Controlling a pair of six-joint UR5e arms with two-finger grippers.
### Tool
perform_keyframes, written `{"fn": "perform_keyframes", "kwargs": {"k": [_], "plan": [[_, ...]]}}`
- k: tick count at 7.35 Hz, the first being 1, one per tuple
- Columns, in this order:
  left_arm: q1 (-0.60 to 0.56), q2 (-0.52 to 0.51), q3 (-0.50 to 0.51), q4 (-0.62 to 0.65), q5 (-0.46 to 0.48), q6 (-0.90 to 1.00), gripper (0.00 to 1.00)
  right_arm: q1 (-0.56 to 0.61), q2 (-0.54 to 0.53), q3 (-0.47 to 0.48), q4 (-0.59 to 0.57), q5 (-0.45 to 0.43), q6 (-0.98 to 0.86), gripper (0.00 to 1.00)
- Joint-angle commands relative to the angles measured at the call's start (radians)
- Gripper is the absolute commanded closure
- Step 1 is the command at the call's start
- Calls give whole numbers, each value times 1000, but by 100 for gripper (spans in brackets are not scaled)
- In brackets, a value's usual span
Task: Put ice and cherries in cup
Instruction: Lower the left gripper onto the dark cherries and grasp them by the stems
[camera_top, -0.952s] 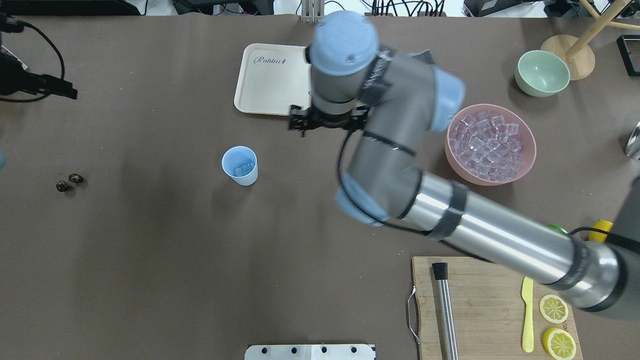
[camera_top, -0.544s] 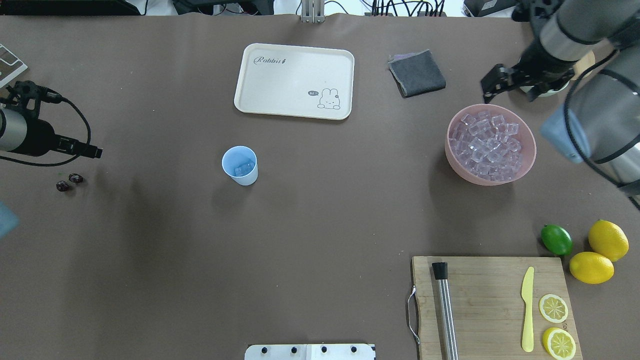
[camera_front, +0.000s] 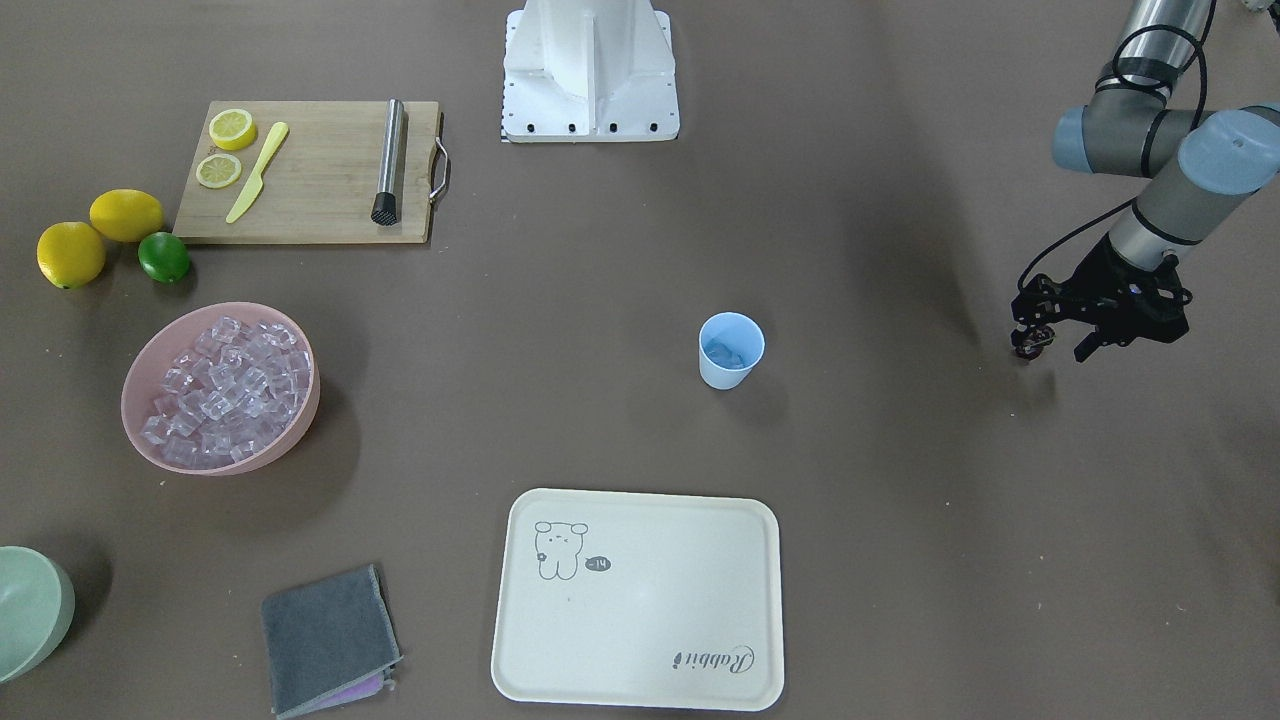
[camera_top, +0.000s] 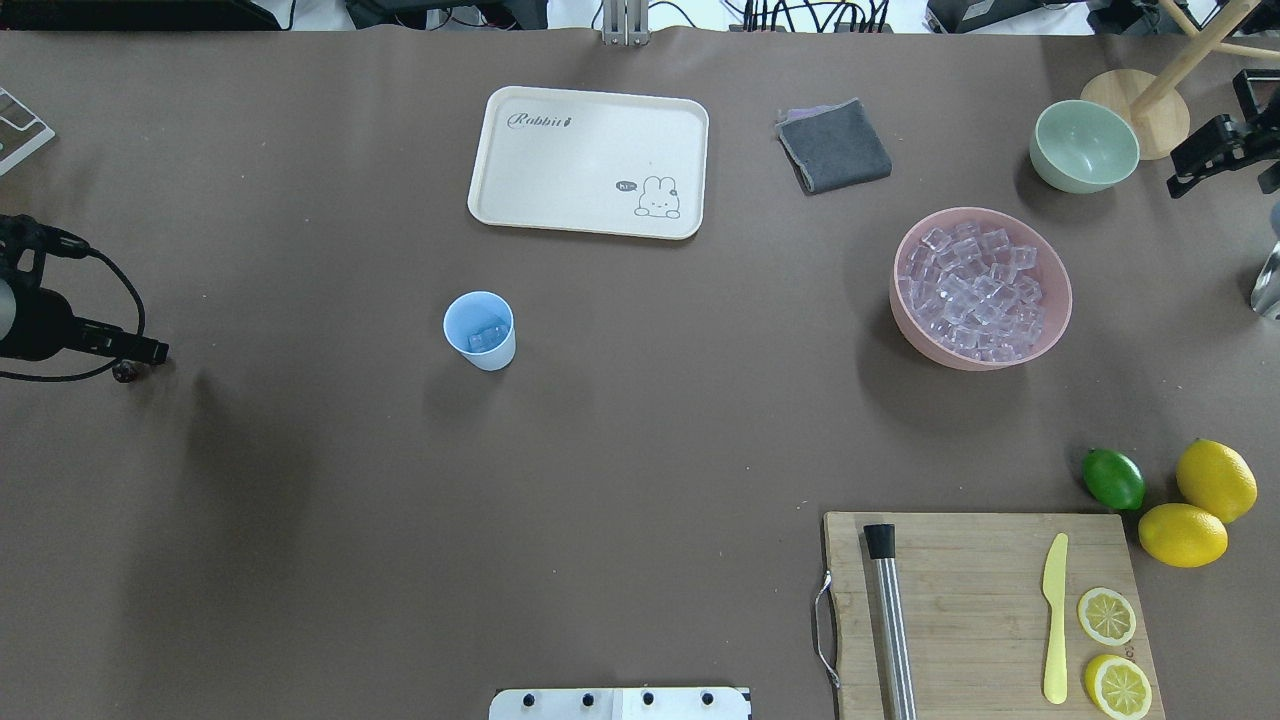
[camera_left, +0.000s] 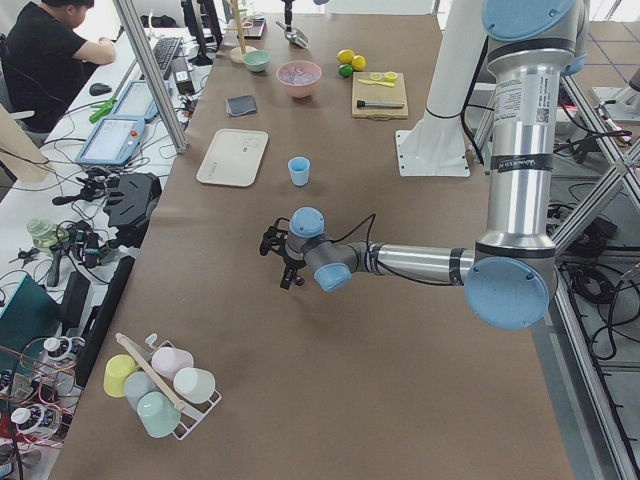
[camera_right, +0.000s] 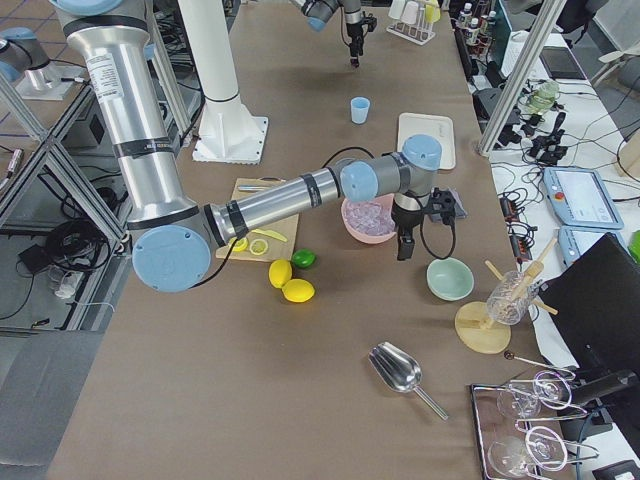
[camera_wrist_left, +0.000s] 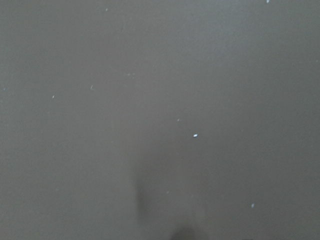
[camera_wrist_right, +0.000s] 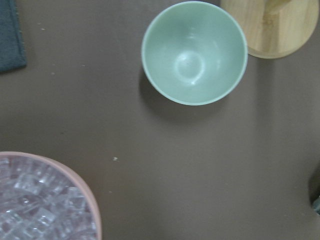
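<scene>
Right arm (camera_right: 300, 195) is swinging off past the bowl (camera_top: 1062, 300), and left gripper (camera_front: 1052, 346) is dropping onto the cherries (camera_front: 1034, 341) by the table's (camera_top: 640, 450) left edge, jaws spread wide. Cherries are sitting under it, hugging one finger; cup (camera_front: 731, 349) is waiting mid-table with some ice (camera_front: 727, 352).

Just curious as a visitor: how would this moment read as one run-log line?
left tool: open, at cherries | cup: ice inside only | right tool: beside green bowl, far from cup
</scene>
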Motion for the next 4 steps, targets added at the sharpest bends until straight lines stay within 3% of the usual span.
{"fn": "perform_keyframes", "kwargs": {"k": [1, 2, 3, 4], "plan": [[8, 6, 31, -60, 0, -44, 12, 103, -28, -81, 3, 5, -61, 0], [12, 6, 28, -65, 0, -59, 22, 111, -42, -91, 3, -1, -123, 0], [12, 5, 24, -62, -6, -60, 59, 111, -51, -91, 4, -4, -129, 0], [12, 6, 22, -62, -6, -58, 65, 111, -54, -91, 6, -6, -127, 0]]}}
